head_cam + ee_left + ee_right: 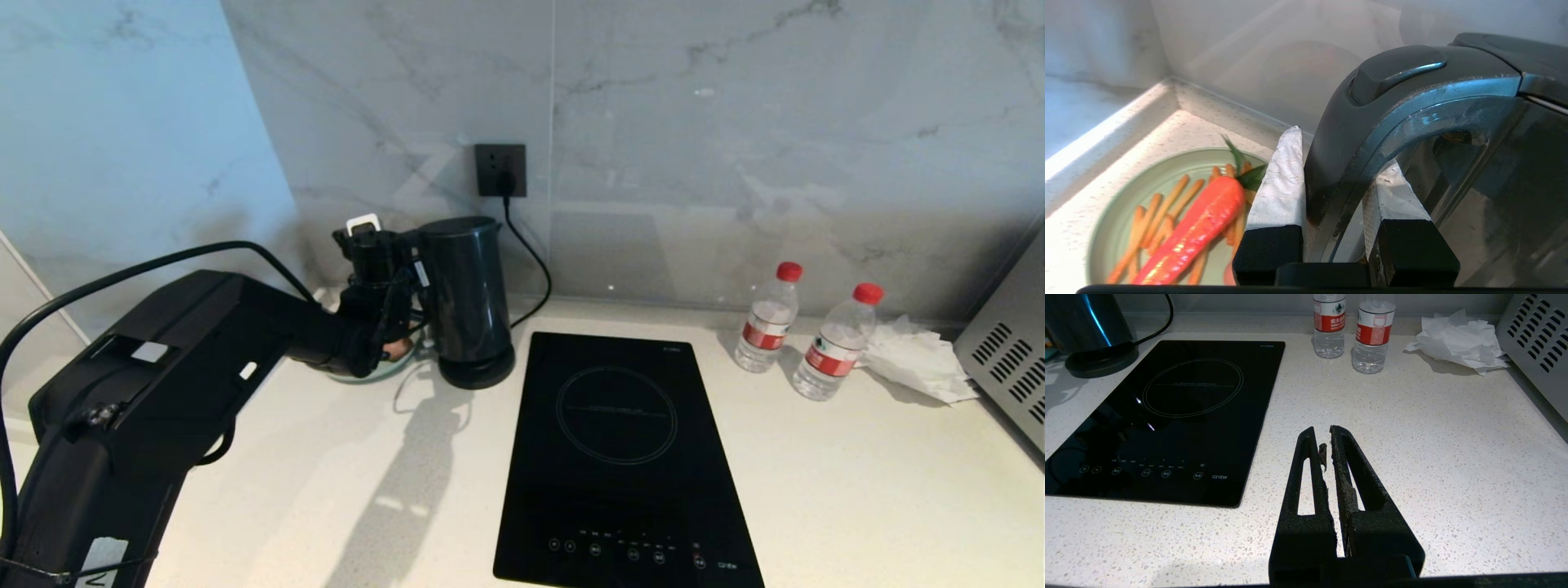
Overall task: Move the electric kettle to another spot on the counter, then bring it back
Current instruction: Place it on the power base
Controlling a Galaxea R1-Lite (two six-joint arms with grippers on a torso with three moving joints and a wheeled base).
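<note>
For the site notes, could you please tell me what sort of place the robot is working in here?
Most likely a home kitchen: a black induction hob set into a speckled stone counter, an electric kettle plugged in by a marble wall, and a plate of carrots.

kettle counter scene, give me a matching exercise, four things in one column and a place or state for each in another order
Things:
1. electric kettle
2. left gripper
3. water bottles
4. green plate

Places or states:
A. holds a carrot and thin sticks
B. right of the induction hob
C. on its round base
D. shut on the kettle's handle

Pairs: 1-C, 2-D, 3-B, 4-A
</note>
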